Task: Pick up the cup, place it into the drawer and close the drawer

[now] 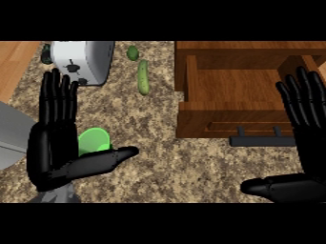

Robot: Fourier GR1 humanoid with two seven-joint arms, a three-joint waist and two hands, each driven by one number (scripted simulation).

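Left hand (52, 152) sits over the speckled counter (166, 157), fingers straight & pointing up the view, thumb stuck out to the right; it's holding nothing. The green cup (95, 141) is on the counter just beside that hand, in the crook btwn palm & thumb, partly hidden by the hand; can't tell if it's touching. Right hand (319, 143) is at the right edge, also flat w/ fingers straight & thumb out to the left, nothing in it, overlapping the front right corner of the drawer (229, 90). The wooden drawer is pulled open, inside bare wood, dark handle (263, 140) along its front edge nearest the robot. Cup & drawer are well apart, w/ open counter btwn them. Upper left: a white toaster (85, 59) near the counter's far edge. To its right a long green cucumber (144, 77) lies lengthwise, w/ a smaller green veg (133, 52) just above it, both btwn toaster & drawer. Grey appliance (0, 133) at left edge, only partly in view.
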